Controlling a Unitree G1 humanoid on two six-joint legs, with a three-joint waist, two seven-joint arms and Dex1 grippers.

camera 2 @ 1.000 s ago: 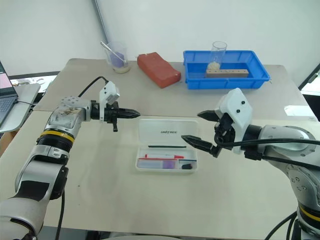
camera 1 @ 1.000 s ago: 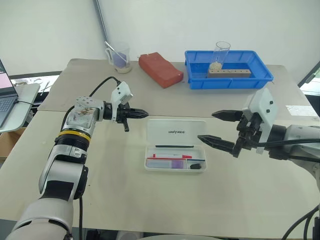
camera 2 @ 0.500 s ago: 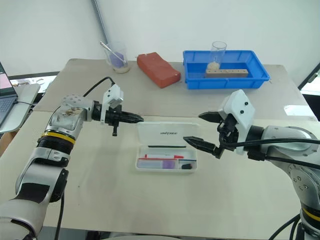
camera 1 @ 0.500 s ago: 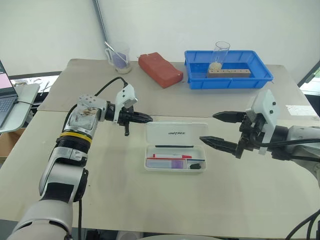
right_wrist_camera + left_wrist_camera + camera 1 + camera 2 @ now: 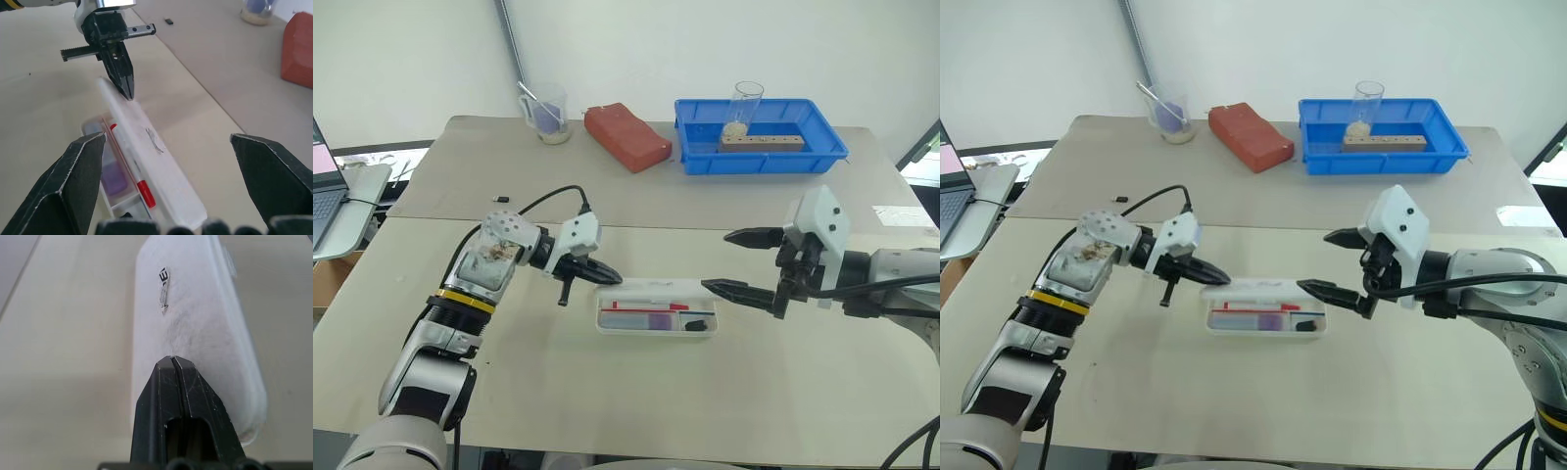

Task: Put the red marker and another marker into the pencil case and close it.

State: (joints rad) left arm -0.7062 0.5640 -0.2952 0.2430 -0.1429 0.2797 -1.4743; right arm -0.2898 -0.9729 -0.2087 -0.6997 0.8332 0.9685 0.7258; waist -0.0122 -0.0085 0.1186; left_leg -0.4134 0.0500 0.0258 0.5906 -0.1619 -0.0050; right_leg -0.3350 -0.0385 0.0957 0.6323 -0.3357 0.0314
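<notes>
The pencil case [image 5: 656, 328] lies at the table's middle, its white lid [image 5: 651, 287] lifted and leaning over the base. Inside lie the red marker [image 5: 646, 305] and, beside it, a flat pale-and-purple block [image 5: 646, 319]. My left gripper [image 5: 615, 280] is shut with nothing in it, and its tip [image 5: 172, 360] presses on the lid's outer face [image 5: 195, 318] near the left end. My right gripper [image 5: 720, 261] hangs open just right of the case, apart from it. In the right wrist view the lid [image 5: 156, 166] stands half raised over the red marker [image 5: 145, 192].
A blue tray [image 5: 759, 162] with a glass and a wooden block stands at the back right. A red block [image 5: 626, 137] and a beaker [image 5: 546, 116] are at the back. A laptop [image 5: 328, 196] sits off the table's left edge.
My left gripper has come back toward me and down, and the lid has swung from lying flat open to leaning over the base. The right gripper has stayed in place.
</notes>
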